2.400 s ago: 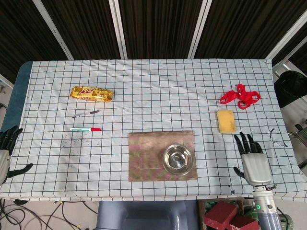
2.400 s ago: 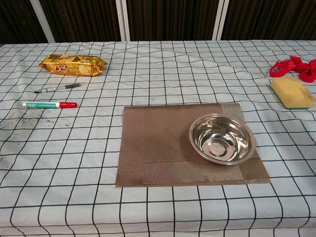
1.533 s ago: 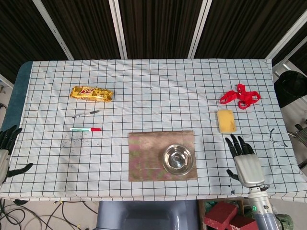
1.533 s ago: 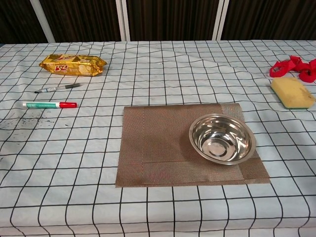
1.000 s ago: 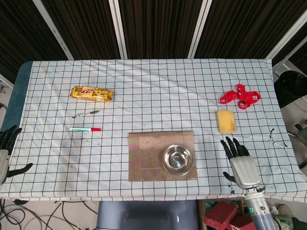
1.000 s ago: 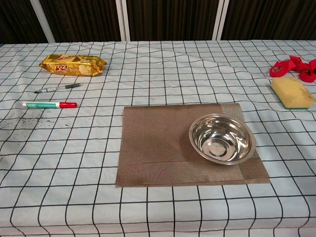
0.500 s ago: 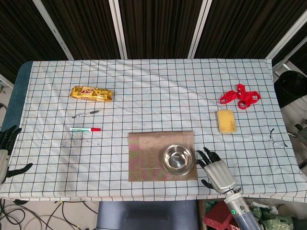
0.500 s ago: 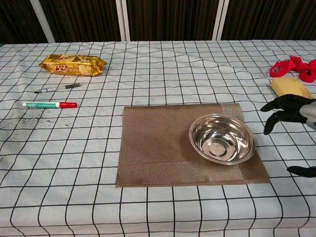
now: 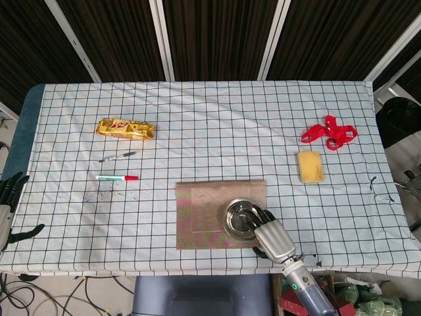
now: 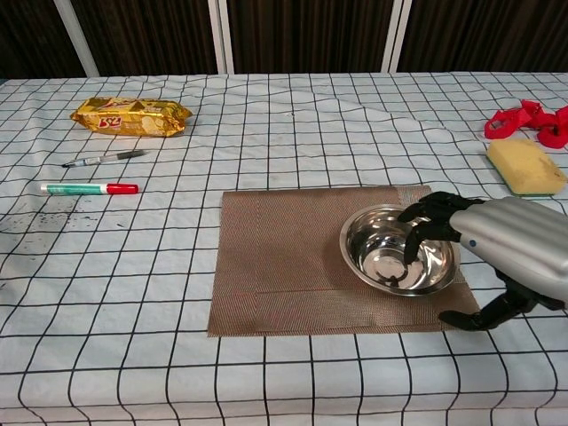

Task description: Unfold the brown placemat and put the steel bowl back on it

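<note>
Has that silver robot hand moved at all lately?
Yes. The right hand has swung leftward from beside the sponge to over the bowl.

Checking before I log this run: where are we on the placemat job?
Done: nothing visible; the brown placemat is folded, and the steel bowl sits on its right part. In hand: the right hand is at the bowl, fingers curled over its rim, no lift. The left hand is open at the table edge. Left: move bowl, unfold, replace it.
</note>
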`<move>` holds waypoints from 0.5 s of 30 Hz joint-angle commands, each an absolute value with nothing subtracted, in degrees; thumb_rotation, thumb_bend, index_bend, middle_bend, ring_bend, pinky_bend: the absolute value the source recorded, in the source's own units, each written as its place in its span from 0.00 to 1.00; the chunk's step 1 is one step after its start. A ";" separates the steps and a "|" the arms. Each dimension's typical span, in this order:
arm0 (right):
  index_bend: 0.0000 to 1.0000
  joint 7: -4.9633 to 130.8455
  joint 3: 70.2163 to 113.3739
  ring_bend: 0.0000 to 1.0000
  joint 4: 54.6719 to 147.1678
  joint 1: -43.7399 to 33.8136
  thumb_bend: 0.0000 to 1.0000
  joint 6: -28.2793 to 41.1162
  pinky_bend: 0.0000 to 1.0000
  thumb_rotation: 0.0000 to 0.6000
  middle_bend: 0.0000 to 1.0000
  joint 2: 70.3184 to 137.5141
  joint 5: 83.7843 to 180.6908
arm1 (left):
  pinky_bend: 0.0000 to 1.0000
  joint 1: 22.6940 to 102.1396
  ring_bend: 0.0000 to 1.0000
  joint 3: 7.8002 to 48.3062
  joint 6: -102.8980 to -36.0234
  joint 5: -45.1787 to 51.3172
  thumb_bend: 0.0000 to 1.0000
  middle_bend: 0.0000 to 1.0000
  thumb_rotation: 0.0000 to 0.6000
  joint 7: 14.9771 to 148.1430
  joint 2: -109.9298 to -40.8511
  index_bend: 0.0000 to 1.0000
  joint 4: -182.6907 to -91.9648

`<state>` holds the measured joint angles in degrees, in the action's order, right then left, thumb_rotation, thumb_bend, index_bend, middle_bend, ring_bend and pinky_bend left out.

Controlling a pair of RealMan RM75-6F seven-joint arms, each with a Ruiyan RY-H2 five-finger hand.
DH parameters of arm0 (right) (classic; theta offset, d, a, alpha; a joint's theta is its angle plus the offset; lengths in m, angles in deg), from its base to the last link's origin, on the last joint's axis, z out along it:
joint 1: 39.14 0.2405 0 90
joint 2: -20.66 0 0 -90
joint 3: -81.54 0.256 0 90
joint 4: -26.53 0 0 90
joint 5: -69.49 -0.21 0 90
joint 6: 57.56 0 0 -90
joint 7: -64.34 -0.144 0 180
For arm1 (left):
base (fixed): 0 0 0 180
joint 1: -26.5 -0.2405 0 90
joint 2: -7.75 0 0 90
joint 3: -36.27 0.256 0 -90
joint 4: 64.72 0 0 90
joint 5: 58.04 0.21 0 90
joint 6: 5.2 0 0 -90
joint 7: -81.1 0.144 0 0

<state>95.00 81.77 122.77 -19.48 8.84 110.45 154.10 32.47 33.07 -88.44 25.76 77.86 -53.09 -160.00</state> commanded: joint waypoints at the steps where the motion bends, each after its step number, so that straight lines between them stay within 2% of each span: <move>1: 0.39 95.01 82.33 0.05 121.52 -18.95 0.20 8.24 0.18 1.00 0.13 111.71 153.24 | 0.01 32.50 0.00 33.07 -88.35 25.70 0.01 0.00 1.00 77.81 -53.07 0.00 -160.02; 5: 0.45 94.87 82.82 0.05 119.92 -18.41 0.26 7.58 0.18 1.00 0.14 113.20 152.15 | 0.01 32.51 0.00 33.04 -88.32 25.64 0.01 0.00 1.00 77.71 -53.02 0.00 -160.06; 10: 0.60 94.57 82.63 0.06 118.26 -17.88 0.41 6.65 0.18 1.00 0.17 114.01 151.42 | 0.01 32.52 0.00 33.07 -88.27 25.62 0.01 0.00 1.00 77.67 -53.01 0.00 -160.09; 15: 0.66 94.43 82.19 0.06 118.29 -18.02 0.44 7.23 0.18 1.00 0.18 113.50 151.64 | 0.01 32.50 0.00 33.09 -88.28 25.61 0.01 0.00 1.00 77.74 -53.02 0.00 -160.12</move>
